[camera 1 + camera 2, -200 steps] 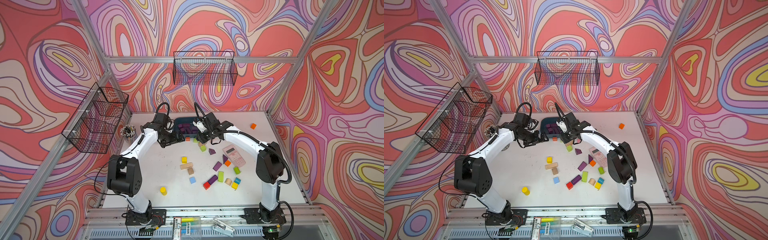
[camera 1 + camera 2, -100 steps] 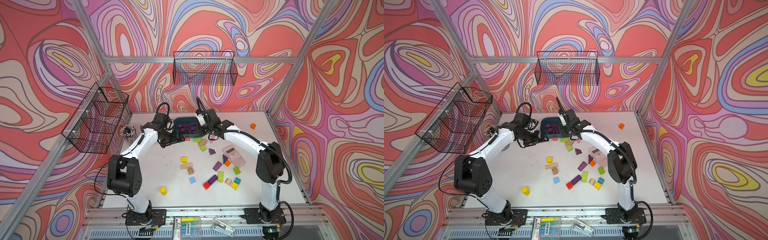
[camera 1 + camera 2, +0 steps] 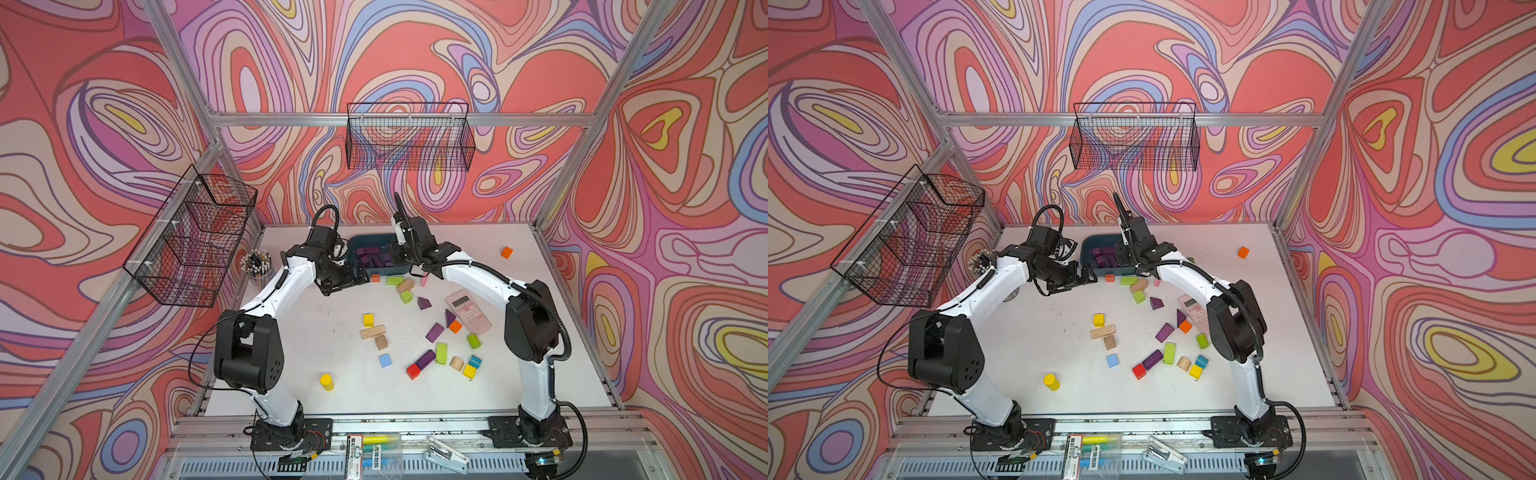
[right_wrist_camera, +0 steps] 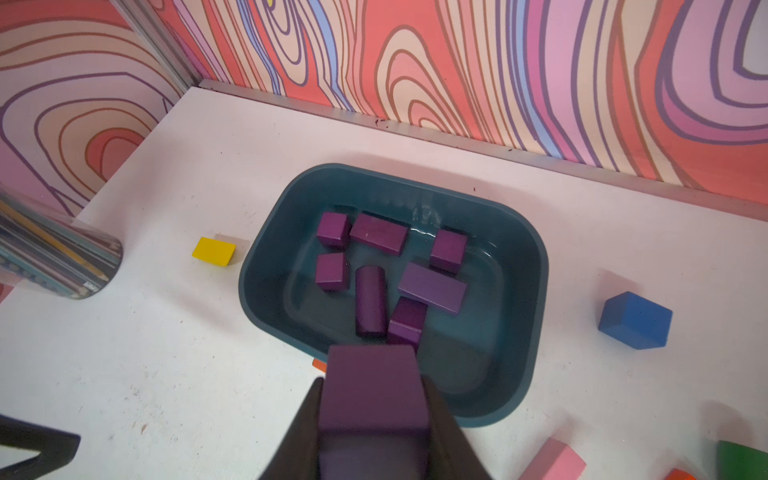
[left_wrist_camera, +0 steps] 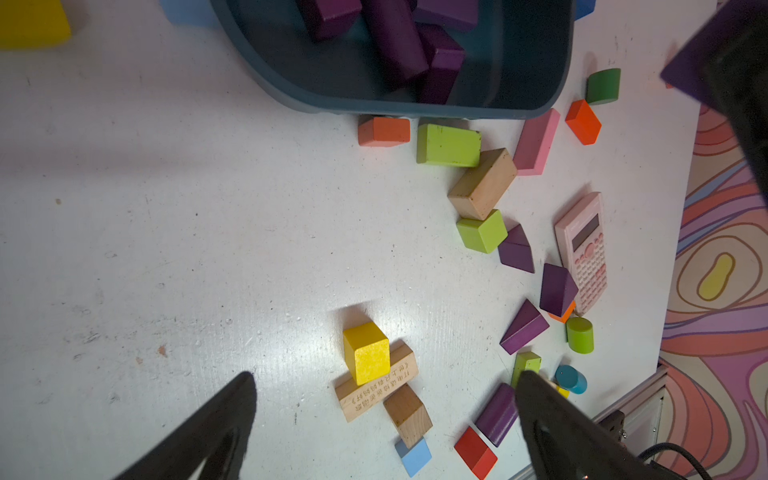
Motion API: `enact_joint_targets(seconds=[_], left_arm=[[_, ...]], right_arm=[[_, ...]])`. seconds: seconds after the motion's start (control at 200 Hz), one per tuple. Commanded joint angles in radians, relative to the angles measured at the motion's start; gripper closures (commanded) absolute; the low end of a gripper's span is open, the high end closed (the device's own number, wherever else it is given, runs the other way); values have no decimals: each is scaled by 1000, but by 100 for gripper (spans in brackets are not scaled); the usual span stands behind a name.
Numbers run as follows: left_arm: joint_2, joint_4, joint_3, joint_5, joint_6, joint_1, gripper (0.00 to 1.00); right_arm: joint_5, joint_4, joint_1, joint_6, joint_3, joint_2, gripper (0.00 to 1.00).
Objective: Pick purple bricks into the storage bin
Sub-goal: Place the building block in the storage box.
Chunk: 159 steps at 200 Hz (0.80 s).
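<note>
Right gripper (image 4: 372, 415) and left gripper (image 5: 385, 374) at the storage bin (image 4: 536, 291). We see the right gripper's jaws clamped on one purple brick (image 4: 374, 374), held over the bin's rim. In both top views the bin (image 3: 356, 243) (image 3: 1089, 246) stands at the back of the white table (image 3: 291, 332), near the rear wall. Seven more purple bricks lie loose on its floor, among them a cube (image 4: 332, 228) and a long bar (image 4: 432, 286).

The left gripper's jaws stand wide apart with nothing between them, above the table just beside the bin. Four further purple bricks lie on the table among other coloured blocks: three wedges (image 5: 516, 249) (image 5: 557, 289) (image 5: 523, 328) and a bar (image 5: 496, 413).

For legible marks, we note a wooden bar (image 5: 378, 390) printed with a row of Chinese characters, partly covered by a yellow cube (image 5: 365, 353); we cannot read them with certainty. The pink calculator (image 5: 584, 249) shows a display and keys, but its lettering is too small to read. A white label (image 3: 357, 451) on the front rail bears black print, also illegible.
</note>
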Motion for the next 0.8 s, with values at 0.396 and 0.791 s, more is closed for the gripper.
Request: enact_joint_targets(seconds=[0.396, 0.791], left_arm=[[-34, 6, -6, -18, 0, 6, 0], [-34, 5, -7, -15, 0, 6, 0]], right_arm=[[87, 31, 0, 105, 141, 209, 75], [89, 1, 0, 102, 241, 335, 76]])
